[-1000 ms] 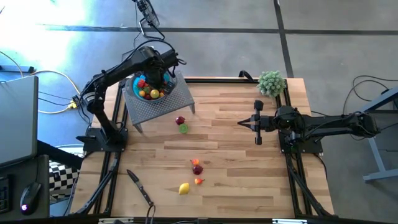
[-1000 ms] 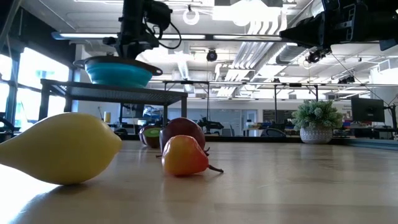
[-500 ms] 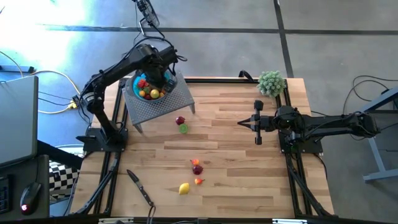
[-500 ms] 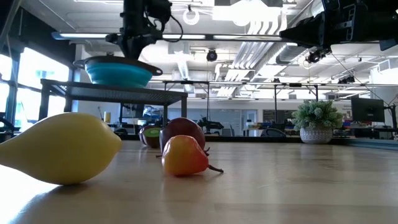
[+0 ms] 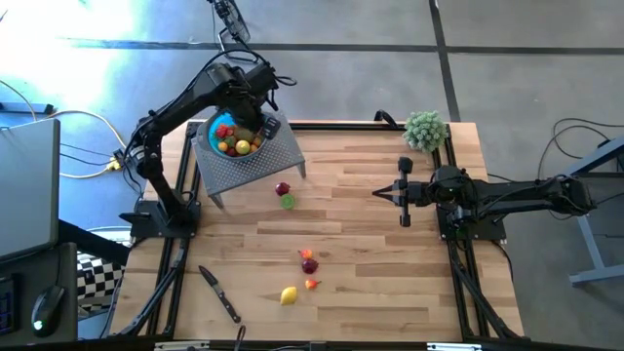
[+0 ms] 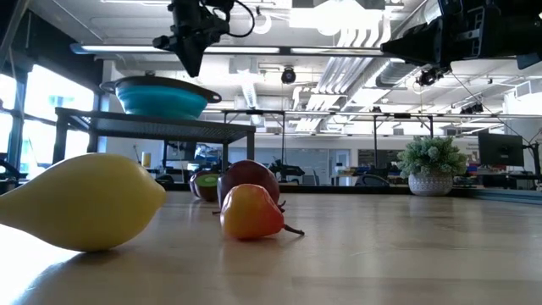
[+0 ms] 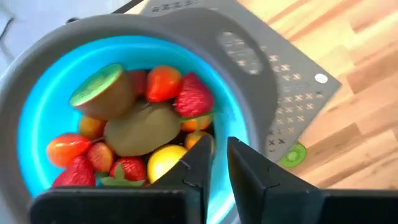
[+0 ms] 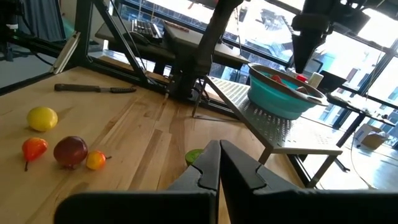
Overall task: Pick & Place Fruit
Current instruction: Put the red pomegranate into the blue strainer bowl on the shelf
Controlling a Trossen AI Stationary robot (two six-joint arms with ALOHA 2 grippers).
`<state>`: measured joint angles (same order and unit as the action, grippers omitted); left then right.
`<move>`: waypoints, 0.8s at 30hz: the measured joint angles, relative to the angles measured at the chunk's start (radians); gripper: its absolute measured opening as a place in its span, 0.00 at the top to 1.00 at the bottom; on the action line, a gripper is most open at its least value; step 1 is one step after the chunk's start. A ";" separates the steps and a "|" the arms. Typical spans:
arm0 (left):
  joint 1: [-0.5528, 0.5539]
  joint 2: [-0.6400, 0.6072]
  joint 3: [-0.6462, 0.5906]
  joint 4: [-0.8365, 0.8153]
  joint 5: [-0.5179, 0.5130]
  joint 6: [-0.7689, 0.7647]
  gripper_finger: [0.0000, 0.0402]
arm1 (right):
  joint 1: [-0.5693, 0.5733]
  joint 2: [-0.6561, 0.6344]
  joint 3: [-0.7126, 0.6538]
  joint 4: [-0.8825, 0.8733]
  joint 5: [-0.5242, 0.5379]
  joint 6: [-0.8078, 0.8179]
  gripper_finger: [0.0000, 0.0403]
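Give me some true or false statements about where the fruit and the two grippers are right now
1. The teal bowl sits on the gray perforated stand. True.
2. The left gripper is holding a fruit. False: it hangs above the bowl, slightly open and empty.
3. The yellow lemon is in the bowl. False: it lies on the wooden table.
4. The right gripper hovers over the table, away from the fruit. True.
5. The black-handled knife lies beside the plant ball. False: it is near the table's opposite corner.
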<state>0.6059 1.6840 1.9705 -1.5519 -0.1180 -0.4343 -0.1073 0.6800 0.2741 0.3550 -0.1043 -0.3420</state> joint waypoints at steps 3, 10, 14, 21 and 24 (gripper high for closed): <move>-0.012 0.000 0.000 0.015 0.019 0.036 0.93 | 0.000 0.000 0.000 0.000 0.000 0.001 0.99; -0.032 0.000 0.000 0.046 0.027 0.064 0.97 | 0.000 0.000 0.000 -0.022 0.000 0.006 0.99; -0.032 0.000 0.000 0.101 0.026 0.065 0.95 | 0.000 0.000 0.000 -0.023 0.001 0.007 0.99; -0.030 0.000 0.000 0.224 0.031 0.138 0.95 | 0.000 0.000 0.000 -0.049 0.097 0.138 0.99; -0.052 0.000 0.000 0.309 0.028 0.195 0.95 | 0.000 0.000 0.000 -0.070 0.126 0.156 0.99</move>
<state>0.5541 1.6844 1.9701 -1.2427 -0.0902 -0.2396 -0.1071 0.6796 0.2740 0.2845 0.0216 -0.1860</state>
